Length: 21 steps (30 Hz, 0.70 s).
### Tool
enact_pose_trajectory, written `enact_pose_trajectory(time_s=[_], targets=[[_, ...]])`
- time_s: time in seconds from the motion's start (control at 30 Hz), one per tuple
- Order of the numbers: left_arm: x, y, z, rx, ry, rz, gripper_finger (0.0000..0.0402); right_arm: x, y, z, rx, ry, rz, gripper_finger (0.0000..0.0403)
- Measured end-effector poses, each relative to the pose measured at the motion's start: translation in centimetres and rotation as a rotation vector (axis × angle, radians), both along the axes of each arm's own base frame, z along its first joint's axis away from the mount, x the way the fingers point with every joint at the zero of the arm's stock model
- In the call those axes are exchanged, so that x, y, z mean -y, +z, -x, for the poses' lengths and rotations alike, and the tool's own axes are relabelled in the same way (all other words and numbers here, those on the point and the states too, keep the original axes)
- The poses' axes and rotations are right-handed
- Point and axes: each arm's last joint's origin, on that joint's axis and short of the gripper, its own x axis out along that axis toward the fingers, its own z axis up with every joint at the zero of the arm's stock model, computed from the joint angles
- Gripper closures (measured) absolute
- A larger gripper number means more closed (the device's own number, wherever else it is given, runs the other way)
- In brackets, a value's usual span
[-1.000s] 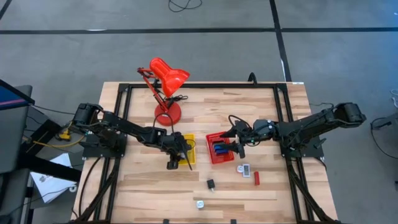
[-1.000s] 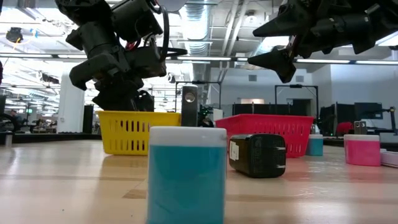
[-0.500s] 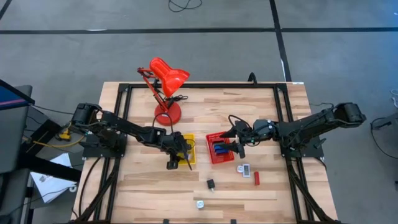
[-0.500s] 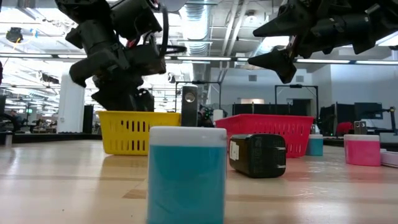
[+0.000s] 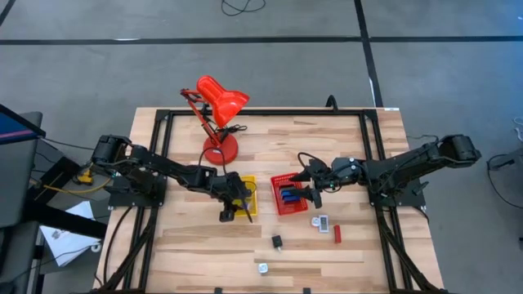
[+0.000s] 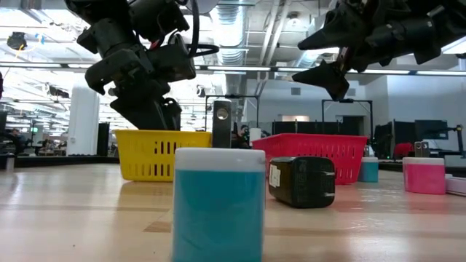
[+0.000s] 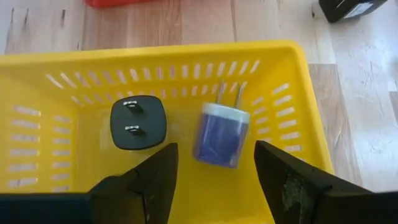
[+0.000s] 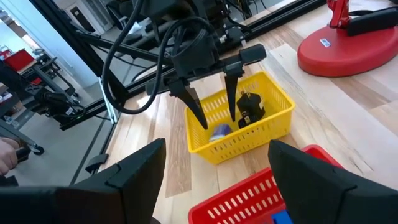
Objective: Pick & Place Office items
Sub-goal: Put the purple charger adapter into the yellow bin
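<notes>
Two chargers (image 7: 180, 126) seen lying in yellow tray (image 7: 298, 112), frame centre; left gripper (image 7: 211, 171) raised slightly, spread wide, empty; drop judged complete.

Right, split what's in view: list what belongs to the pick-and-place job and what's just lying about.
Job: black plug and blue charger in the yellow tray; blue pieces in the red tray; loose black adapter, white piece, red piece, white-capped blue piece.
Lying about: red desk lamp.

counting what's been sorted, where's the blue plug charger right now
In the left wrist view the blue charger lies inside the yellow basket, beside the black plug, just ahead of the open left gripper.
</notes>
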Motion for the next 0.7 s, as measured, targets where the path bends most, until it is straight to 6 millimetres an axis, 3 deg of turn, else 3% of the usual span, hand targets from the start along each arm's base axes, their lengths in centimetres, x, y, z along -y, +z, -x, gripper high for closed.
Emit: enact_pose_trajectory(time_s=[0.7], targets=[[-0.4,-1.5,0.0,-0.074,0.061,-0.046,0.0195,0.0,0.0,0.0,-0.001,0.000,0.000,0.0127]])
